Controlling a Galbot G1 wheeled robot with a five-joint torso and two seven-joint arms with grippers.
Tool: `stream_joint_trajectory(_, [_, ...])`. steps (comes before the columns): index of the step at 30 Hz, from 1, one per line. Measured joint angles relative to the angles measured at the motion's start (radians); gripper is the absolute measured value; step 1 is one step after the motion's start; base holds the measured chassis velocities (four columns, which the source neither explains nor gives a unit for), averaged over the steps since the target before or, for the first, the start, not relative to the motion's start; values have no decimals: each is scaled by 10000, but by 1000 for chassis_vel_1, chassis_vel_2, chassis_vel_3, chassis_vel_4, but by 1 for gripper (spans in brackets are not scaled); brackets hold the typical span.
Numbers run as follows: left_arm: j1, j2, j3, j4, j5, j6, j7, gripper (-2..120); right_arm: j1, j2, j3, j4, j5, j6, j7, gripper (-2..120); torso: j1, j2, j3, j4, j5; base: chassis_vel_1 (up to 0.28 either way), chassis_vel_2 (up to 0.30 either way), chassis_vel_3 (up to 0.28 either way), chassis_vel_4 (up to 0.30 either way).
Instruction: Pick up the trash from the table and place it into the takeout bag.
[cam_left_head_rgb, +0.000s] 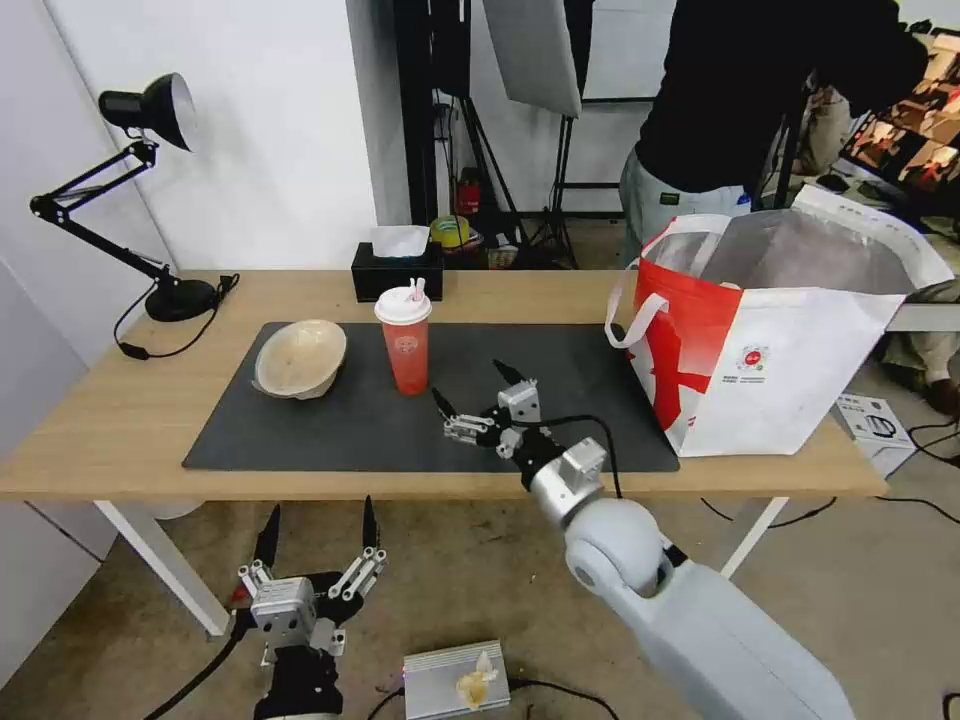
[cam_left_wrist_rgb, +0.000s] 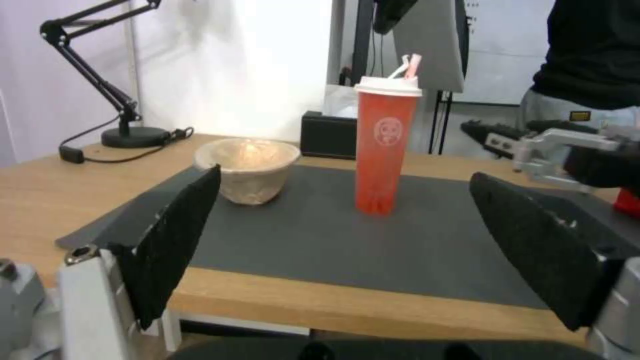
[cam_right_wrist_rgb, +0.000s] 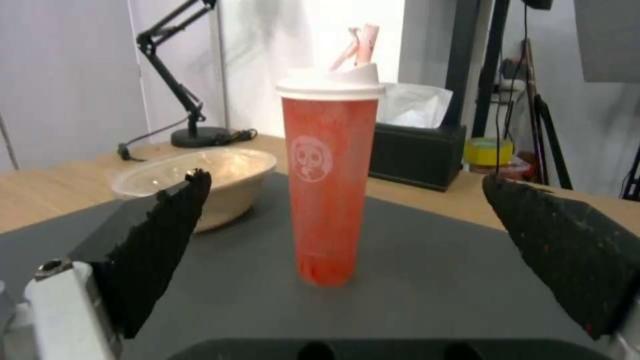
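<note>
**A:** The trash, where does it stand?

**B:** Two pieces sit on the table's (cam_left_head_rgb: 120, 420) dark mat (cam_left_head_rgb: 330, 440): the tall red cup (cam_left_head_rgb: 405, 345) upright near the mat's middle, and the shallow beige bowl (cam_left_head_rgb: 300, 358) just to its left. The crayfish bowl I cannot see on the table; whether it is inside the takeout bag (cam_left_head_rgb: 790, 350) at the right end, I cannot tell.

**A:** And your grippers?

**B:** My right gripper (cam_left_head_rgb: 478, 392) hovers over the mat, just right of the cup, fingers spread wide and holding nothing; its wrist view frames the cup between them. My left gripper (cam_left_head_rgb: 315, 545) hangs in front of the table's front edge, also wide apart and empty.

**A:** So what's left?

**B:** I'd judge at least the cup and the beige bowl.
</note>
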Motion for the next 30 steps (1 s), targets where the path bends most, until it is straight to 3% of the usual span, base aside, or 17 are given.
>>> stream_joint_trajectory(30, [-331, 8, -36, 362, -235, 40, -21, 100, 2480, 1939, -771, -3317, -15, 106, 17, 100, 0, 0, 1, 0, 1, 0, 0, 0, 0])
